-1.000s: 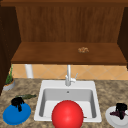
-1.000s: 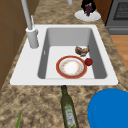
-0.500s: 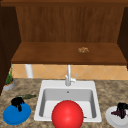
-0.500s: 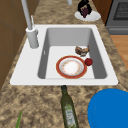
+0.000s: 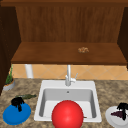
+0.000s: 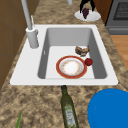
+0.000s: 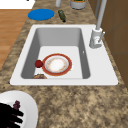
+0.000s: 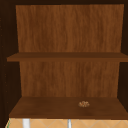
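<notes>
My left hand [image 5: 17, 102] is held up well clear of a blue plate [image 5: 17, 114] on the counter left of the sink, its fingers hanging down relaxed and holding nothing. My right hand [image 5: 122, 107] is at a white plate [image 5: 111, 119] right of the sink. Its fingers and thumb are spread open over a purple bunch of grapes [image 5: 117, 114] on that plate. In the left side view this hand [image 6: 86, 3] straddles the grapes [image 6: 85, 12]. From the right side, the hand [image 7: 8, 116] lies beside the grapes [image 7: 16, 105] on the white plate [image 7: 27, 105].
The sink [image 6: 30, 72] holds a red-rimmed dish [image 6: 71, 67], a small red fruit [image 6: 88, 61] and a brown pastry [image 6: 82, 50]. An olive bottle [image 6: 68, 110] lies by the blue plate [image 6: 110, 107]. The faucet [image 5: 68, 76] stands behind. A brown crumbly item [image 8: 84, 103] sits on the shelf.
</notes>
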`<state>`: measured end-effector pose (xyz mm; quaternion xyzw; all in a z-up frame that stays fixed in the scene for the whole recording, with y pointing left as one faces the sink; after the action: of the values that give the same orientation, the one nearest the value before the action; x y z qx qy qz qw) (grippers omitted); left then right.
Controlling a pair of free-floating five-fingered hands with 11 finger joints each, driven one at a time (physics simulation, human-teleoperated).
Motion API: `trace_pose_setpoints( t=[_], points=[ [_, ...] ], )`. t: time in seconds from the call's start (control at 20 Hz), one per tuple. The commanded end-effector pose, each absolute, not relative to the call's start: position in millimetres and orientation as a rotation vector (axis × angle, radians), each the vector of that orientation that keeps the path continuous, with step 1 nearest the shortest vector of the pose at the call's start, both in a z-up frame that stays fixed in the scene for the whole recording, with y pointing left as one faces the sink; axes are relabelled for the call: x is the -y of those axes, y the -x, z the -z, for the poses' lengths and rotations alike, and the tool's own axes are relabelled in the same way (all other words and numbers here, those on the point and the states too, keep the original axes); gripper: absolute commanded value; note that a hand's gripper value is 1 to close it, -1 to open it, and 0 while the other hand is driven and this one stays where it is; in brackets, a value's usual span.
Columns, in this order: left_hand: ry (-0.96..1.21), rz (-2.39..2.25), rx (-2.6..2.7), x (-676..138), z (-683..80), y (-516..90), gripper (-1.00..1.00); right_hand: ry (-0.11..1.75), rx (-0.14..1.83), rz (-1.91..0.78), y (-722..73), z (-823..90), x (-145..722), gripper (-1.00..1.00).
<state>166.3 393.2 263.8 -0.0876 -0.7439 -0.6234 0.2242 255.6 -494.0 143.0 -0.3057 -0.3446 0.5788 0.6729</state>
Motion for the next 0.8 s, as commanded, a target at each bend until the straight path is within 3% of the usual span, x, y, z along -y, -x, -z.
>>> trace_pose_setpoints(
  t=[0.0,0.45,0.75],
  points=[
    [0.242,1.72,2.053,-393.2,-263.8,-166.3,0.0,0.74,0.806,-1.253,-243.6,-171.7,490.1,-1.0],
    [0.242,1.72,2.053,-393.2,-263.8,-166.3,0.0,0.888,0.743,-1.305,-248.1,-203.4,435.2,-1.0],
    [0.242,1.72,2.053,-393.2,-263.8,-166.3,0.0,0.884,0.729,-1.279,-249.5,-211.9,395.0,-1.0]
  ],
)
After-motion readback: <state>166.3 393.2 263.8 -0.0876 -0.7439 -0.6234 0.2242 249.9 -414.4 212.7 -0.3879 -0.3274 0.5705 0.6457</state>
